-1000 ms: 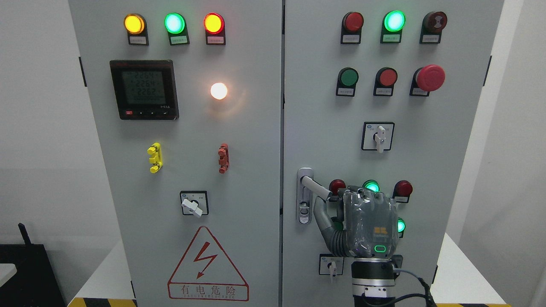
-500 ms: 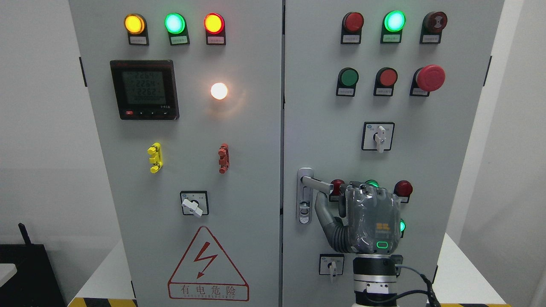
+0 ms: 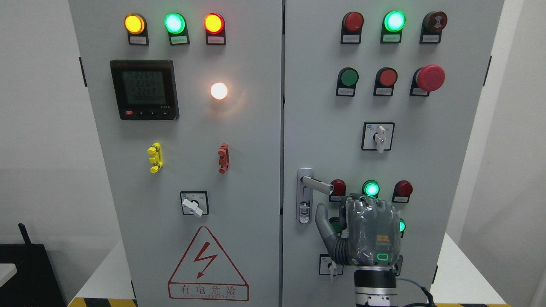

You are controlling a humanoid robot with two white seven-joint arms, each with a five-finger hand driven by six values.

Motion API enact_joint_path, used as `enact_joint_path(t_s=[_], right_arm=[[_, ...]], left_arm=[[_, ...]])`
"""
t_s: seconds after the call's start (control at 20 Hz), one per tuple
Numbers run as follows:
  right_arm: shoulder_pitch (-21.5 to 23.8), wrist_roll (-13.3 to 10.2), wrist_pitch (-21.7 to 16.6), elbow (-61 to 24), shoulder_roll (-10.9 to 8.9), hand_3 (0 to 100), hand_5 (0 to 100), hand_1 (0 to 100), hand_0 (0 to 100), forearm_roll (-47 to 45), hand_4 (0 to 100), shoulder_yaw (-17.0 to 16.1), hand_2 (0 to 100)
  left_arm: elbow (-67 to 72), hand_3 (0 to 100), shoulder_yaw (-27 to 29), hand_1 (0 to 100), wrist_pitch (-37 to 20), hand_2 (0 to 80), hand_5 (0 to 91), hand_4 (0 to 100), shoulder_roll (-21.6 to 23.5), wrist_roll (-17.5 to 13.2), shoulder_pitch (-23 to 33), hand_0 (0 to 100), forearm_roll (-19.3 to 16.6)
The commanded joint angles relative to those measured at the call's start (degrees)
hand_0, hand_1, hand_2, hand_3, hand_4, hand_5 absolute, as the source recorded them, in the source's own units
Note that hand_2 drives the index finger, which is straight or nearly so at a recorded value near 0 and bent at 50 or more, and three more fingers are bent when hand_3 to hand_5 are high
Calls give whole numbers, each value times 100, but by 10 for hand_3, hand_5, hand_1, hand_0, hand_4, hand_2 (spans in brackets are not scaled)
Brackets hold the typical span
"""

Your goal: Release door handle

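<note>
Bright, even indoor light and sharp focus throughout; a white indicator lamp (image 3: 219,91) throws warm glare onto the grey cabinet door (image 3: 192,140).

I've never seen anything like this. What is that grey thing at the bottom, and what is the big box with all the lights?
The picture comes from a camera on a humanoid robot's head. The grey thing is its right hand, on an arm that rises from the bottom edge. It faces an electrical cabinet with two doors, carrying lamps, push buttons, rotary switches and a small meter. The silver door handle sticks out just above the hand. The hand holds nothing now; its fingers sit below the handle, clear of it. The left hand is out of view.
</note>
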Motion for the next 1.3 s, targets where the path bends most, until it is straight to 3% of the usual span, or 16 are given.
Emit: enact_joint_path(t_s=[0.0, 0.05, 0.15, 0.2, 0.3, 0.5, 0.75, 1.25], right_arm=[[624, 10, -201, -696, -36, 499, 380, 354, 508, -11, 371, -211, 294], [642, 1, -262, -757, -36, 329, 213, 330, 514, -11, 218, -299, 226], [642, 1, -446, -828, -36, 59, 0, 261, 524, -11, 0, -527, 32], [642, 1, -587, -854, -27, 0, 0, 231, 527, -20, 0, -650, 0], [642, 10, -842, -916, -10, 0, 0, 199, 493, -29, 0, -870, 0], [642, 27, -913, -916, -10, 0, 0, 198, 438, -46, 0, -1082, 0], [642, 106, -904, -916, -18, 0, 0, 259, 386, -327, 0, -1144, 0], [668, 98, -904, -899, -10, 0, 0, 272, 369, -389, 0, -1144, 0]], left_arm=[[141, 0, 3, 389, -4, 0, 0, 0, 0, 0, -88, 120, -158], [141, 0, 3, 389, -4, 0, 0, 0, 0, 0, -88, 120, -167], [141, 0, 3, 389, -4, 0, 0, 0, 0, 0, -88, 120, -158], [132, 0, 3, 389, -4, 0, 0, 0, 0, 0, -88, 120, -167], [132, 0, 3, 389, -4, 0, 0, 0, 0, 0, -88, 120, -167], [141, 0, 3, 389, -4, 0, 0, 0, 0, 0, -88, 120, -158], [141, 0, 3, 389, -4, 0, 0, 0, 0, 0, -88, 120, -167], [132, 0, 3, 389, -4, 0, 0, 0, 0, 0, -88, 120, -158]])
